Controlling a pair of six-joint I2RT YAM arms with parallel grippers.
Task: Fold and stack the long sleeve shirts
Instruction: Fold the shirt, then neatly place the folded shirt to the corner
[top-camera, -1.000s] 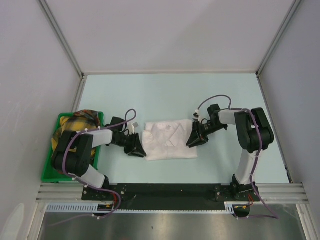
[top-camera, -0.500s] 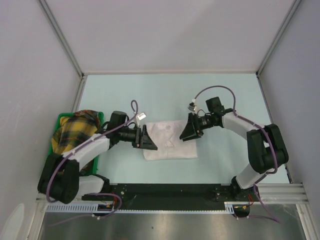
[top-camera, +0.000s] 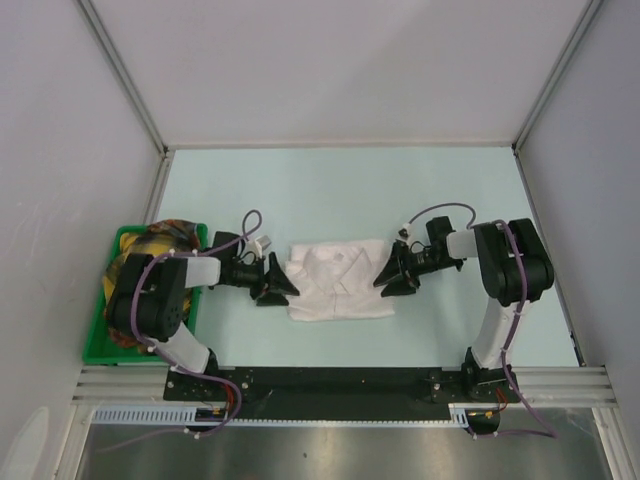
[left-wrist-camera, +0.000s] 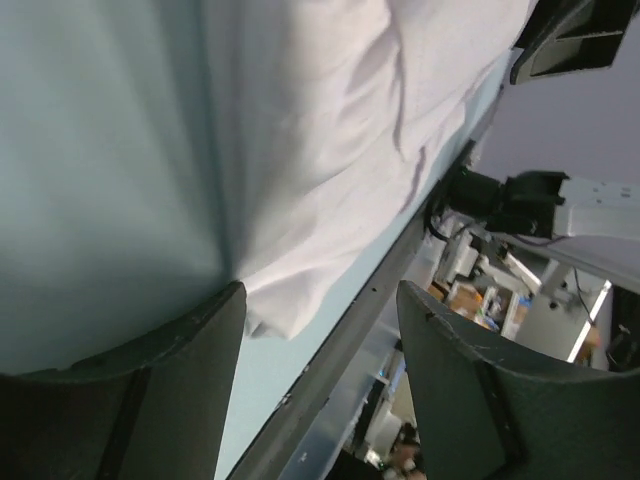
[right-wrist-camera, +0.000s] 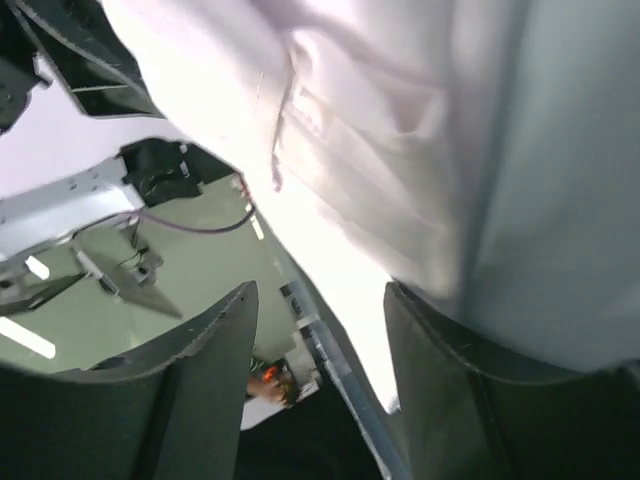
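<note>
Shirt (top-camera: 340, 281), folded into a white rectangle, lies mid-worktop (top-camera: 330, 190). Left fingers (left-wrist-camera: 470, 380) stand apart at its left edge, with a corner of the cloth between them, unclamped. Right fingers (right-wrist-camera: 200, 390) stand apart at its right edge. Green bin (top-camera: 95, 345) sits well left of it.

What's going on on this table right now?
This is a shirt-folding run. A white shirt lies folded into a rectangle on the table. The left gripper and right gripper sit at its left and right edges, jaws open, gripping nothing. A green bin at the table's left holds a yellow plaid cloth.
</note>
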